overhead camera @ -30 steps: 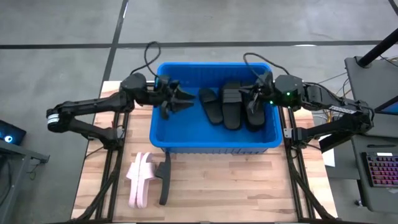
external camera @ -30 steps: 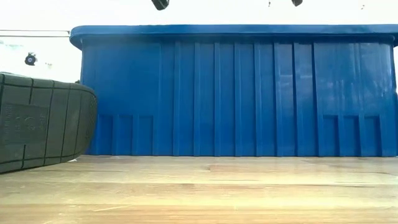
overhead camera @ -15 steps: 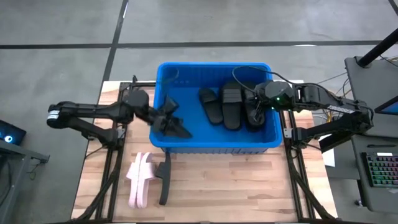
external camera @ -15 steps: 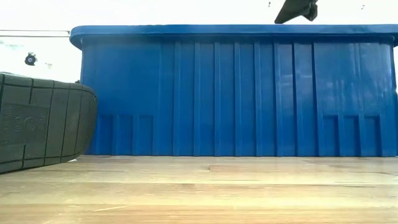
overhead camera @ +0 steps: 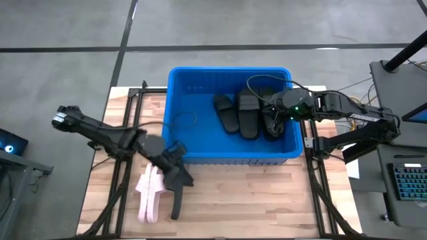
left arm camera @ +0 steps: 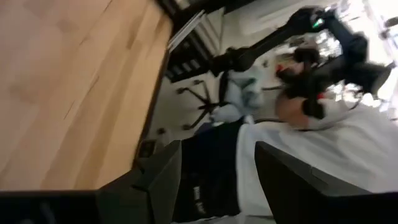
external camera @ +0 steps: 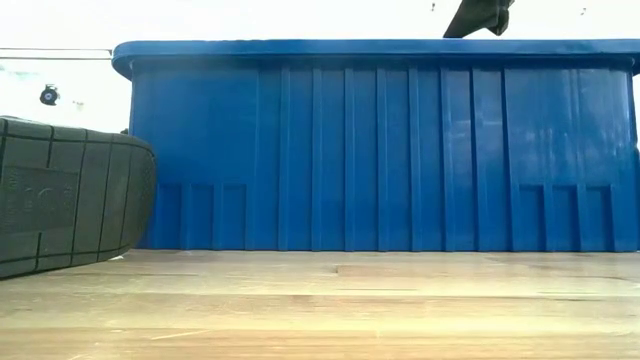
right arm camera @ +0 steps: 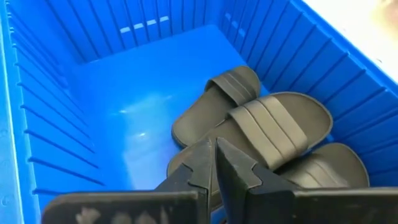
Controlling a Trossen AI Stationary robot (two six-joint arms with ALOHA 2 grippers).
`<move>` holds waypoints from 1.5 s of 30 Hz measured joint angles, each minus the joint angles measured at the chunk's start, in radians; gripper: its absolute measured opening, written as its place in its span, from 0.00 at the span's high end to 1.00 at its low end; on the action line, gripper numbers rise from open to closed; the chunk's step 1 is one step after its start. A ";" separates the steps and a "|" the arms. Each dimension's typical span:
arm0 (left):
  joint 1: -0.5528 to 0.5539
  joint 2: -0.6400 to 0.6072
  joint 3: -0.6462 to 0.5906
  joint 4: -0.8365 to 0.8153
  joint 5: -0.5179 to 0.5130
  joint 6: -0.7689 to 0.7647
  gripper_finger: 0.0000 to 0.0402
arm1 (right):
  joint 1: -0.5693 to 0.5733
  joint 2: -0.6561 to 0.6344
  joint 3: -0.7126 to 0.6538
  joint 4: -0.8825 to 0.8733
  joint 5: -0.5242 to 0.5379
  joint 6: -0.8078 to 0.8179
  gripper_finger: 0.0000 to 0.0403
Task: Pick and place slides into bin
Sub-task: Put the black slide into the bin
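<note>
High view: the bin [overhead camera: 200, 100] stands at the far middle of the table [overhead camera: 267, 200]. Three black slides [overhead camera: 243, 113] lie in the bin's right half, partly covered by the right gripper [overhead camera: 275, 115]. The left gripper [overhead camera: 175, 170] is outside the bin, just in front of its near wall, above one black slide [overhead camera: 176, 200] and beside the pink slides [overhead camera: 149, 192]; it does not touch them. Half a second ago this gripper was above the bin's left half.

Low view: the bin's near wall fills the frame, hiding its contents. A black sole [external camera: 70, 195] is cut off at the frame edge, left of the bin. A dark arm part [external camera: 480, 15] shows above the bin's rim (the arm cannot be identified here).

Left wrist view: blurred; the fingers [left arm camera: 155, 180] stand apart, empty.

Right wrist view: the right gripper's fingers [right arm camera: 199, 165] are pressed together, holding nothing, well above the slides inside the bin.
</note>
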 joint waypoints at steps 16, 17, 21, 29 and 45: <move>-0.218 0.000 0.008 -0.273 -0.353 -0.062 0.53 | 0.000 0.000 -0.031 0.011 0.000 0.024 0.97; -0.225 0.000 0.007 -0.317 -0.353 -0.085 0.53 | 0.000 0.000 -0.033 0.012 0.000 0.024 0.97; -0.242 0.017 0.006 -0.402 -0.373 -0.149 0.53 | 0.000 0.000 -0.046 0.014 0.001 0.024 0.97; -0.273 0.096 0.027 -0.457 -0.370 -0.134 0.53 | 0.000 0.000 -0.080 0.029 0.005 0.028 0.97; -0.386 0.334 0.215 -0.895 -0.481 -0.030 0.53 | 0.000 0.000 -0.163 0.069 0.006 0.035 0.97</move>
